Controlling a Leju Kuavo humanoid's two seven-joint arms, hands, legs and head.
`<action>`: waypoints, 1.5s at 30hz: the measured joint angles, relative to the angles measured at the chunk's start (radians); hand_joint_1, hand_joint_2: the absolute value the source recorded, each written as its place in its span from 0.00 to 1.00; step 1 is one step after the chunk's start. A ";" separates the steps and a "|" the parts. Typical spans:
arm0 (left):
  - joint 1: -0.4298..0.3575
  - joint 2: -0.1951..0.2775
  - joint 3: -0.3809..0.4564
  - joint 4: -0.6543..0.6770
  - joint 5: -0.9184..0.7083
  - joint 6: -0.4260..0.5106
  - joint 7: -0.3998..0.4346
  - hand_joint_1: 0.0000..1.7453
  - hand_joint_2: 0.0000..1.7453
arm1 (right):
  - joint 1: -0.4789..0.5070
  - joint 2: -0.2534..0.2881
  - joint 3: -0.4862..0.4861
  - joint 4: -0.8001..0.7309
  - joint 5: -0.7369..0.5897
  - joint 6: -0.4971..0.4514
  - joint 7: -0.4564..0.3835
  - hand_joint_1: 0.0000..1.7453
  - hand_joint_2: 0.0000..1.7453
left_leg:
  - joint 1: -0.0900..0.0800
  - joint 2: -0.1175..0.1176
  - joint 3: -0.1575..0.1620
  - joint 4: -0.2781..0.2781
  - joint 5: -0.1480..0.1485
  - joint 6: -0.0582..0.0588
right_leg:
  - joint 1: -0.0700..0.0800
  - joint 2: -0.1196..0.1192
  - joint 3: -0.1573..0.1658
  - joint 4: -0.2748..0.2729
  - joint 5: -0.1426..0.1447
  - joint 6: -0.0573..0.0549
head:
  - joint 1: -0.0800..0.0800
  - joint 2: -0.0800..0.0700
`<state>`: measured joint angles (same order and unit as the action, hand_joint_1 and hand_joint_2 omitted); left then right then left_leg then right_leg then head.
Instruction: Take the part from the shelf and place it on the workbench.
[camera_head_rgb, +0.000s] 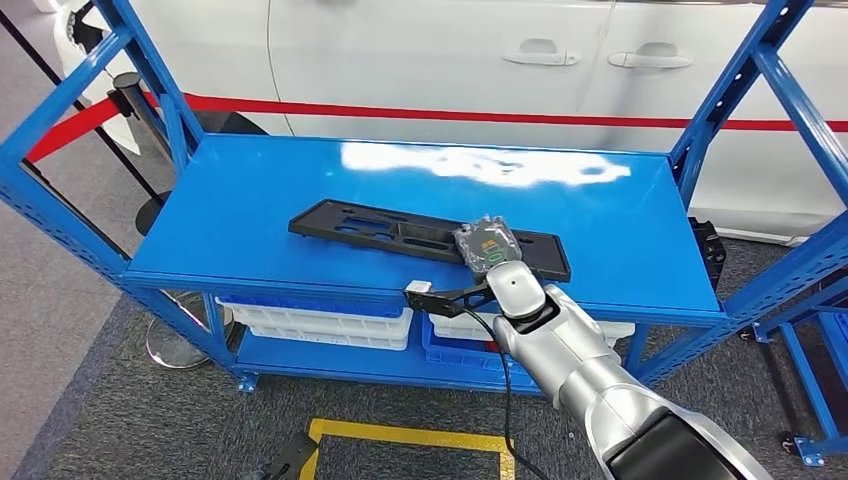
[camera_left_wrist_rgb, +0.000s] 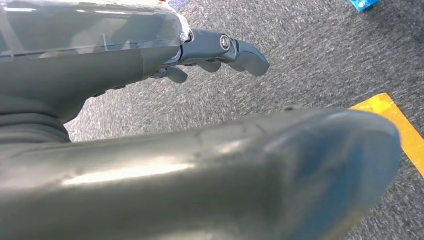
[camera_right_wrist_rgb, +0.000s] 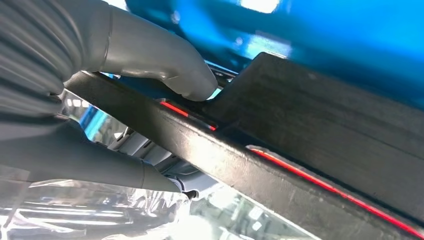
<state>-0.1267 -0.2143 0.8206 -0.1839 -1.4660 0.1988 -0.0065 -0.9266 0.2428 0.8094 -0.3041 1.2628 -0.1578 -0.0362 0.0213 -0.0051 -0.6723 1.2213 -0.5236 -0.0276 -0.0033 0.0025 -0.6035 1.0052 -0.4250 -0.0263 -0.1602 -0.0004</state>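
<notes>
A long black plastic part (camera_head_rgb: 380, 228) with several slots lies across the blue shelf board (camera_head_rgb: 250, 220), running from centre left to centre right. My right hand (camera_head_rgb: 487, 246) sits over its right portion near the board's front edge. In the right wrist view the grey thumb (camera_right_wrist_rgb: 165, 65) presses one face of the part (camera_right_wrist_rgb: 325, 130) and a finger (camera_right_wrist_rgb: 100, 165) lies along the other face, so the hand grips the part's edge. My left hand (camera_left_wrist_rgb: 220, 50) hangs over grey carpet, fingers loosely apart and holding nothing.
Blue uprights (camera_head_rgb: 770, 90) frame the shelf on both sides. White bins (camera_head_rgb: 320, 322) stand on the lower level. A white car (camera_head_rgb: 450, 60) with a red barrier belt in front of it stands right behind. Yellow tape (camera_head_rgb: 400, 435) marks the carpet in front.
</notes>
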 joint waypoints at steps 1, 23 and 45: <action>0.000 0.000 0.000 0.000 0.001 0.000 -0.001 0.00 0.00 | 0.000 0.000 -0.017 -0.002 -0.036 -0.011 -0.030 1.00 1.00 | 0.001 0.001 0.034 -0.073 0.032 0.001 | 0.000 0.001 -0.001 0.004 -0.003 0.003 | 0.000 0.000; 0.020 0.007 0.019 0.000 0.040 0.034 -0.092 0.00 1.00 | 0.176 -0.145 -0.421 -0.991 -1.326 0.569 -0.447 1.00 1.00 | -0.003 -0.007 0.077 -0.190 0.058 0.018 | 0.009 0.002 -0.014 -0.005 0.005 0.008 | 0.000 0.000; 0.034 0.015 0.050 0.000 0.074 0.051 -0.136 0.00 1.00 | 0.510 -0.239 -0.374 -1.245 -1.412 0.609 -0.498 1.00 1.00 | -0.002 -0.002 0.088 -0.211 0.082 0.050 | -0.014 0.002 -0.121 0.268 -0.121 0.059 | 0.000 0.000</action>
<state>-0.0930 -0.1991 0.8701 -0.1839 -1.3925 0.2501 -0.1428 -0.4162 0.0034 0.4357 -1.5491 -0.1492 0.4516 -0.5339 0.0196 -0.0071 -0.5840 1.0106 -0.4419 0.0224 -0.0168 0.0046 -0.7244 1.2729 -0.5457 0.0324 -0.1598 -0.0004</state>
